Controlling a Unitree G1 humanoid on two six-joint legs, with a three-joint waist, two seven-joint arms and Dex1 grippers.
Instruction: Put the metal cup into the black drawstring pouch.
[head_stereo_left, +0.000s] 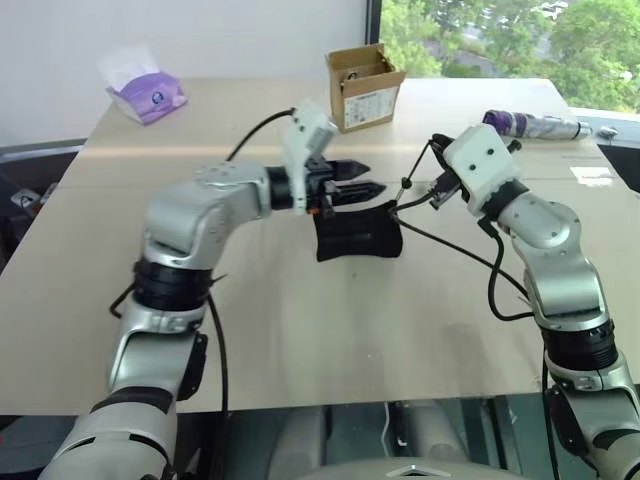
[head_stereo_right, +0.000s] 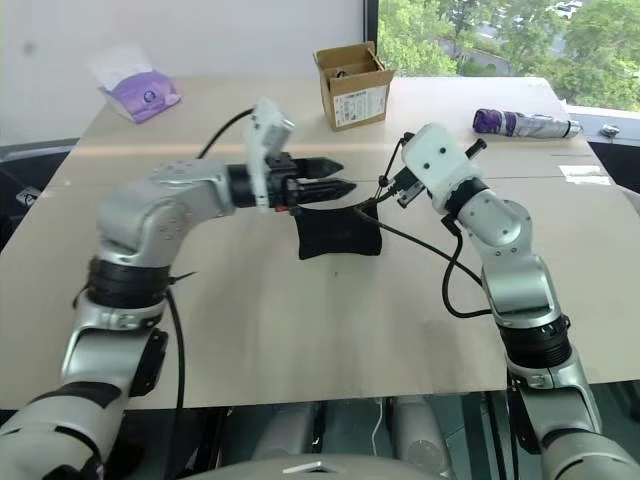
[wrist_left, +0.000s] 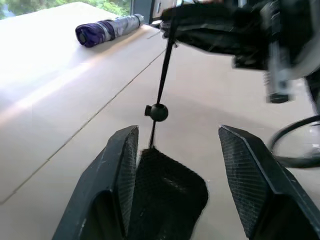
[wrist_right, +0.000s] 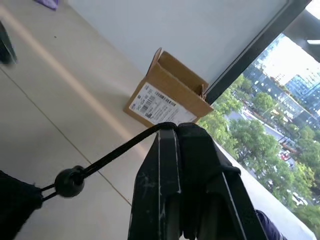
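The pouch (head_stereo_left: 358, 235) is black with a black cord (wrist_right: 120, 149); beyond it are a brown box (head_stereo_left: 364, 86), a purple-and-silver umbrella (head_stereo_left: 530, 125) and a purple tissue pack (head_stereo_left: 147, 97).

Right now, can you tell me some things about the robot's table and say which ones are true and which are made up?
1. The right tool is pinching the cord of the black drawstring pouch. True.
2. The left tool is squeezed tight shut. False: its fingers stand apart, with nothing between them.
3. A cardboard box stands at the far side of the table. True.
4. The purple umbrella is standing upright. False: it lies flat on the table.
5. The cord has a small round bead on it. True.
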